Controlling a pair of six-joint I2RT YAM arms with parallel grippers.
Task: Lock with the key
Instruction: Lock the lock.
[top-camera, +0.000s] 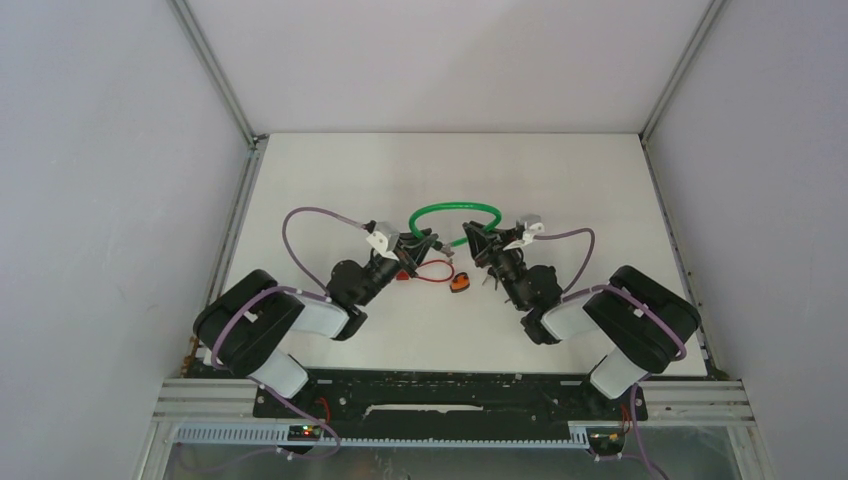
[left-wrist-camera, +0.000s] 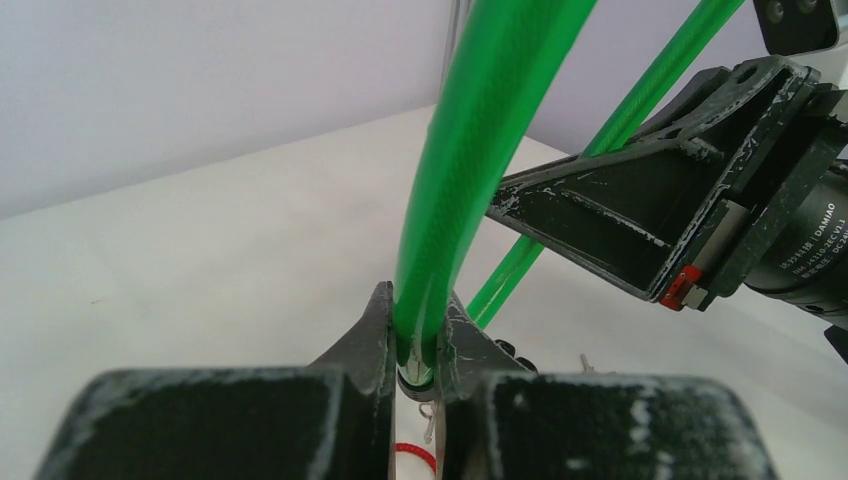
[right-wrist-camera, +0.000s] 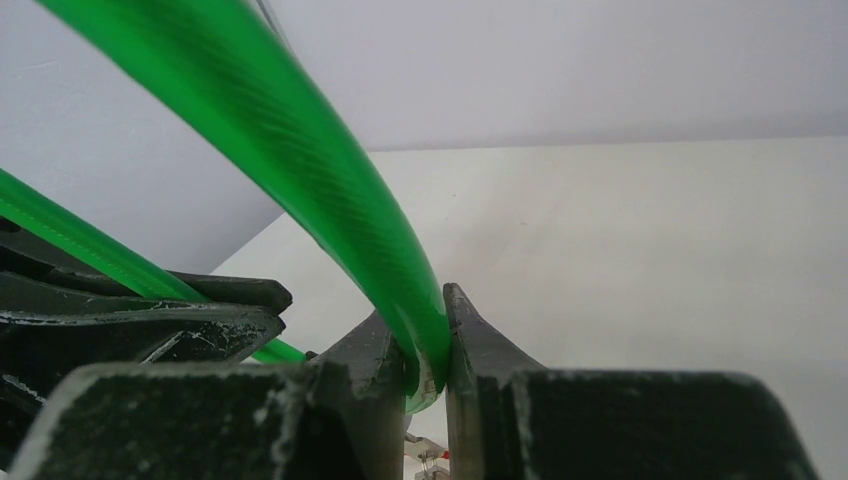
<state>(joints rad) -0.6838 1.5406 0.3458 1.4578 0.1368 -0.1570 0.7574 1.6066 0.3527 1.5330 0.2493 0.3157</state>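
Two end effectors are each closed on a green cable (top-camera: 457, 208). The left end effector (left-wrist-camera: 416, 335) has its jaws almost together, with only the thickness of the cable between them; the cable end sits at the jaw tips. The right end effector (right-wrist-camera: 432, 345) is pinched in the same way partway along the cable, which runs on past it toward the left end effector, and its jaws stand slightly wider.

The cable is a smooth, glossy, bright green tube, translucent, with a faint woven pattern showing under the skin. A pale metal collar shows at the clamped end in the left wrist view. From each grip the cable rises and bends away from the arms, forming one arch that spans the gap between the two end effectors above the middle of the white tabletop (top-camera: 560, 180).

Below the arch, between the two arms, a thin red cord (top-camera: 434, 270) lies in a loop on the tabletop. A small orange tag (top-camera: 460, 284) lies at the right end of that loop, apart from both end effectors. Whether a key is attached to it cannot be determined.
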